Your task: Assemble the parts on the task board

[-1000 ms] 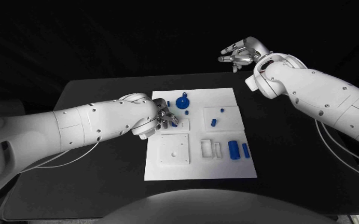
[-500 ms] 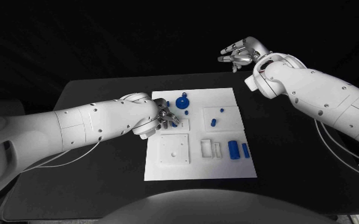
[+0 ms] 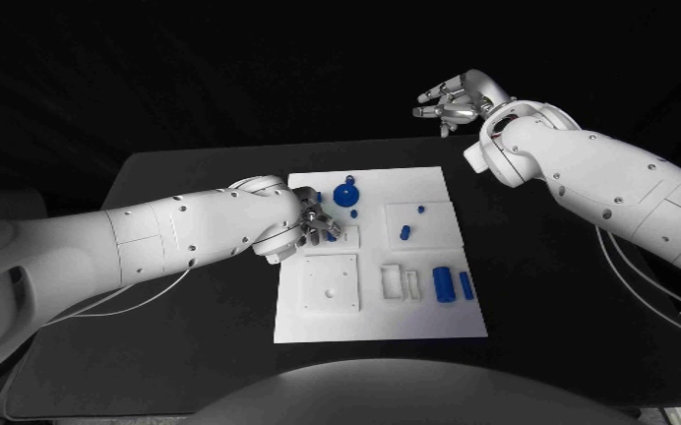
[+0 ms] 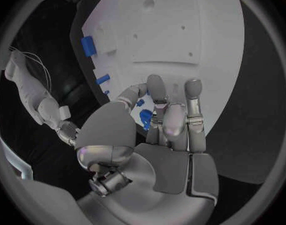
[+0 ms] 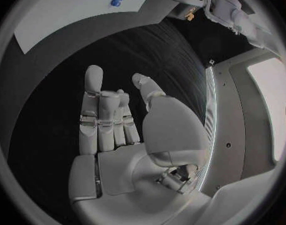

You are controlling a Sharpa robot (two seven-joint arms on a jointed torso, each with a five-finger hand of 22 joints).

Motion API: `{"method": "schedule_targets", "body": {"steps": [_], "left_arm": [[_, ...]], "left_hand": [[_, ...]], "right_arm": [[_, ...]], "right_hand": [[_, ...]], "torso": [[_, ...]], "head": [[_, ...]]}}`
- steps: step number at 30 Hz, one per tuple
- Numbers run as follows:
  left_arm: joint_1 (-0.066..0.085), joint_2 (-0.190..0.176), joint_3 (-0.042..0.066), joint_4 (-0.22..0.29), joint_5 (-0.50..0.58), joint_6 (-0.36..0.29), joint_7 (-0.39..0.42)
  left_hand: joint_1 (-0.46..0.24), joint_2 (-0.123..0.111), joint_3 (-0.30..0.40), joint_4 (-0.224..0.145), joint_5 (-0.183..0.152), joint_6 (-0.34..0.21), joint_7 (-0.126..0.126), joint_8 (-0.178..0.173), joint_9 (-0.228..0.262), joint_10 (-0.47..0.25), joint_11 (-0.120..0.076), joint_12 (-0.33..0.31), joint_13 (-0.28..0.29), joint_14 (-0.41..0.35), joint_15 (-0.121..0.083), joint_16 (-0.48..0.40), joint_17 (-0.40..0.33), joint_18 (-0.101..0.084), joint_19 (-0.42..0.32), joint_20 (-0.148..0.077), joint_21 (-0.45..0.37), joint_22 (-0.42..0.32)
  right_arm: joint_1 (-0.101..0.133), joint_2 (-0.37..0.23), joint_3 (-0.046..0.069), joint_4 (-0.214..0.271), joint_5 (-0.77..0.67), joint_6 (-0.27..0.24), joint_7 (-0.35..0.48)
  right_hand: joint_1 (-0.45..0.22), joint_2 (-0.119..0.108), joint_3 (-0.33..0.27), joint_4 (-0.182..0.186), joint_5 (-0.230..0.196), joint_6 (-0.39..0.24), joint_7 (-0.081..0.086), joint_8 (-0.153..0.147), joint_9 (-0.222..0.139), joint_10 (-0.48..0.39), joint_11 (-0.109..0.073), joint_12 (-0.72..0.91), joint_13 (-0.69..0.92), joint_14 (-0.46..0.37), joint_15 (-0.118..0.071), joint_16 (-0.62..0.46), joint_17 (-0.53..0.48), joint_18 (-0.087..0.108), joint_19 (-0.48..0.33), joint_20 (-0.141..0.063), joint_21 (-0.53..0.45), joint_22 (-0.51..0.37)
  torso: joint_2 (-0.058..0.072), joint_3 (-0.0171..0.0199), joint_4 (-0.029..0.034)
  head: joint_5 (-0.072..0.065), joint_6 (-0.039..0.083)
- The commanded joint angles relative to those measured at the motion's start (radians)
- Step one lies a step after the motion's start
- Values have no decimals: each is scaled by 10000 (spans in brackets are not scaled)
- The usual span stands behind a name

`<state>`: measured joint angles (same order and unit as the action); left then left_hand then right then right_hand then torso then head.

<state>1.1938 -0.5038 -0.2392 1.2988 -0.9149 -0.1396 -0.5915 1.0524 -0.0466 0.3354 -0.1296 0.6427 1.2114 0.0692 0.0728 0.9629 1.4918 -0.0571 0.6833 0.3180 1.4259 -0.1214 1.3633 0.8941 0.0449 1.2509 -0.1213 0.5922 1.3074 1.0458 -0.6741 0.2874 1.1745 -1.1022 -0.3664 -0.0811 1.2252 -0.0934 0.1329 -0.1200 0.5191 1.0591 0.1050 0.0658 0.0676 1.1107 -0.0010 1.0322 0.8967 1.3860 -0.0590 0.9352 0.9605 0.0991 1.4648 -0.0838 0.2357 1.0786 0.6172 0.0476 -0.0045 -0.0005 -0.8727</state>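
Pinching a small blue part (image 4: 144,118), left hand (image 3: 310,223) over task board (image 3: 426,322), right hand (image 3: 455,100) raised, fingers spread, holding nothing

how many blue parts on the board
About 7: gear, small piece beside it, one at the left robot hand, two pegs mid-right, two cylinders lower right. Others may be hidden.

A black table (image 3: 185,277) fills the lower half of the head view — its far edge runs from about 9 to 3 o'clock. Beyond it, toward 12 o'clock, only dark, unlit backdrop.
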Motion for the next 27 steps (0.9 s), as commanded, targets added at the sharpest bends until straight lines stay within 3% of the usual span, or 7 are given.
{"method": "schedule_targets", "body": {"steps": [1, 10, 20, 23, 27], "left_arm": [[-51, 103, -21, 44, 7, 298, 76], [-56, 186, -21, -67, -117, 320, 97], [-99, 259, -20, -159, -144, 596, 49], [-107, 267, -20, -181, -147, 597, 46], [-113, 262, -20, -185, -149, 598, 62]], "left_hand": [[91, 178, 660, -652, -166, 1846, -1203, 14, 16, 230, -331, 73, -18, 13, -33, 55, 16, 146, -20, 61, 48, 181], [133, 189, 621, -579, -274, 1822, -1200, 1, 66, 230, -328, 74, -59, 5, -32, 42, -6, 157, -16, 74, 30, 181], [232, 158, 513, -429, -631, 1766, -1190, -10, 82, 229, -314, 20, -127, -49, -29, -41, -149, 153, -39, 88, -33, 175], [275, 135, 447, -344, -790, 1761, -1194, -2, 92, 230, -312, 13, -136, -56, -30, -53, -167, 153, -34, 95, -49, 178], [340, 34, 282, -216, -1257, 1749, -1207, 3, 122, 230, -312, 3, -147, -72, -29, -85, -230, 153, -34, 113, -86, 173]], "right_arm": [[-3, 13, 6, 2, -18, 111, 51], [-3, 16, 6, 6, -18, 116, 54], [-3, 10, 6, 16, -18, 122, 56], [-3, 10, 6, 17, -18, 122, 58], [-3, 9, 6, 17, -18, 120, 62]], "right_hand": [[-85, -43, 59, 5, 56, 59, -19, -34, -8, -66, 17, -29, -14, -8, -62, -40, -3, 81, 337, -14, 10, -17], [-94, -45, 64, 5, 79, 58, -19, -34, -8, -64, 17, -30, -14, -5, -63, -37, 0, 82, 340, -15, 11, -19], [-97, -46, 64, 6, 83, 56, -18, -34, -8, -67, 17, -33, -18, -7, -63, -40, -3, 81, 339, -15, 10, -20], [-106, -48, 62, 11, 93, 53, -18, -34, -8, -74, 17, -42, -27, -10, -62, -49, -10, 81, 337, -14, 8, -23], [-106, -48, 62, 11, 93, 53, -18, -34, -8, -74, 17, -42, -27, -10, -62, -49, -10, 81, 337, -14, 8, -23]], "torso": [[0, 2, -4], [6, 1, -8], [-1, 1, -3], [2, 1, -1], [-1, -1, -2]], "head": [[-8, 1], [-31, 1], [-70, 1], [-63, 1], [-78, 1]]}}
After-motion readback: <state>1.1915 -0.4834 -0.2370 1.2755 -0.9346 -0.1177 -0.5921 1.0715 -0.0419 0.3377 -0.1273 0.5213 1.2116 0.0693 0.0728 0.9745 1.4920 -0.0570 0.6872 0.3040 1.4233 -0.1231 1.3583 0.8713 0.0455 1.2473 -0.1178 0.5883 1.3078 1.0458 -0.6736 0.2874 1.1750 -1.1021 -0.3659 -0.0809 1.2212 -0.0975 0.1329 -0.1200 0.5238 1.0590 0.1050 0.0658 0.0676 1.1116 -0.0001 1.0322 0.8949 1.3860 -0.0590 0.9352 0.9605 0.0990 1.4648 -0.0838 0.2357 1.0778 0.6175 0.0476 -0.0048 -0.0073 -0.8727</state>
